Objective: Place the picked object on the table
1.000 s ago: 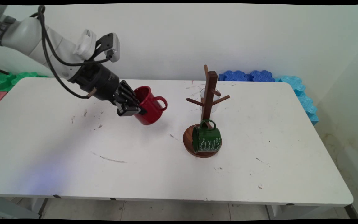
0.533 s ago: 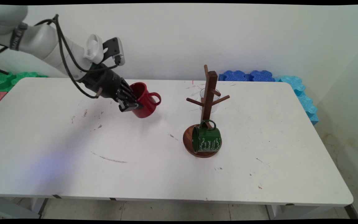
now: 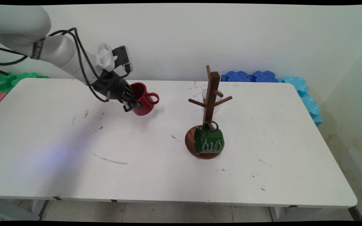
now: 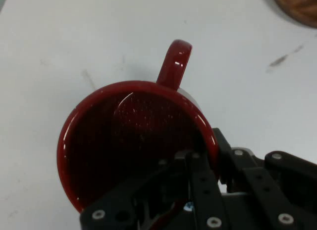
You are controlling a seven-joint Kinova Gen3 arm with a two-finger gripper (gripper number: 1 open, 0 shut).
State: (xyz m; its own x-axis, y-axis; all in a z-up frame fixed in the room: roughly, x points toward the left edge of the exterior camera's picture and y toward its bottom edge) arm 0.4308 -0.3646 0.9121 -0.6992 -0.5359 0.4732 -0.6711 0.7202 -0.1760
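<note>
My black gripper (image 3: pixel 134 104) is shut on the rim of a red mug (image 3: pixel 144 99), one finger inside the mug and one outside. The mug is tilted, with its mouth toward the arm and its handle pointing right, low over the back left part of the white table (image 3: pixel 137 175). In the hand view I look straight into the red mug (image 4: pixel 133 136), whose handle points up, and my gripper (image 4: pixel 210 163) pinches the rim at the lower right.
A wooden mug tree (image 3: pixel 211 103) stands right of centre, a green mug (image 3: pixel 209 141) hanging low against its round base. A clear glass (image 3: pixel 212 100) stands behind the tree. Blue foam pieces (image 3: pixel 262 77) lie along the back right, green ones (image 3: pixel 8 80) at the back left.
The gripper has carried the red mug up the picture and slightly left, toward the back of the table. The grip on the rim has not changed.
</note>
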